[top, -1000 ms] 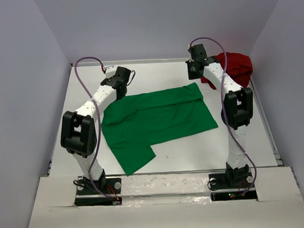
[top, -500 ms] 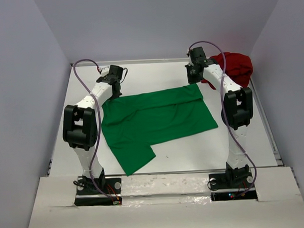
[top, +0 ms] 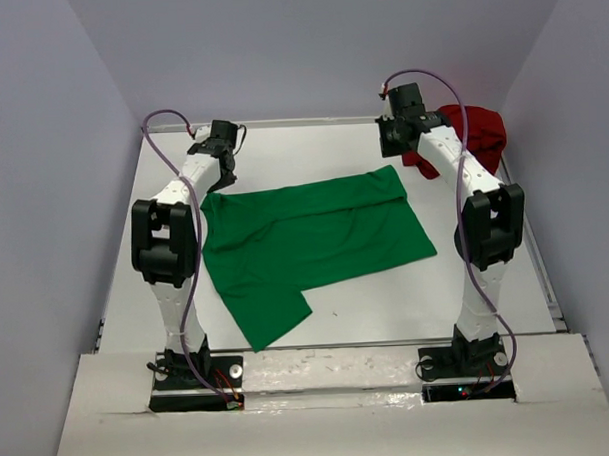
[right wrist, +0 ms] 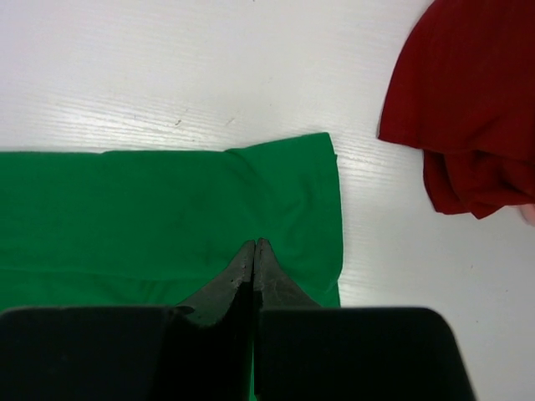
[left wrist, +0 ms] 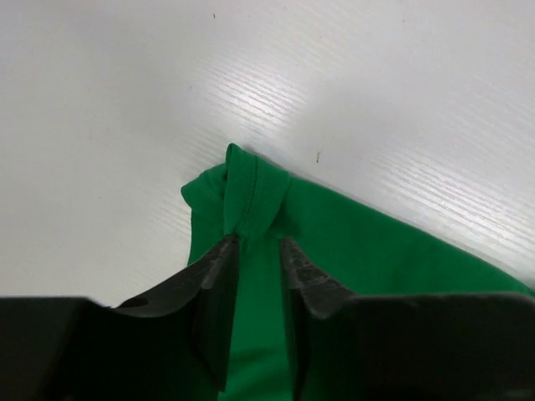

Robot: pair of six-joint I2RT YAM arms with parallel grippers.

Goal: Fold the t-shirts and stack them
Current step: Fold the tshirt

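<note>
The green t-shirt [top: 315,238] lies spread on the white table, one part hanging toward the near edge. My left gripper [top: 219,181] is at its far left corner. In the left wrist view the jaws [left wrist: 259,241] are nearly together, with the bunched green corner [left wrist: 251,188] loose below their tips. My right gripper [top: 393,160] is over the shirt's far right corner. In the right wrist view its jaws [right wrist: 254,242] are fully shut above flat green cloth [right wrist: 167,200], and I see no fold between them. The dark red t-shirt [top: 478,132] lies crumpled at the back right and also shows in the right wrist view [right wrist: 468,92].
Grey walls close in the table on the left, back and right. The table's raised rim [top: 535,250] runs along the right side. Both arm bases stand on the near ledge [top: 330,372]. Bare white table [top: 312,148] lies behind the green shirt.
My left gripper has moved back and to the left, and the green shirt's far left corner still lies where it was. My right gripper has shifted slightly back; the shirt's right corner has not moved.
</note>
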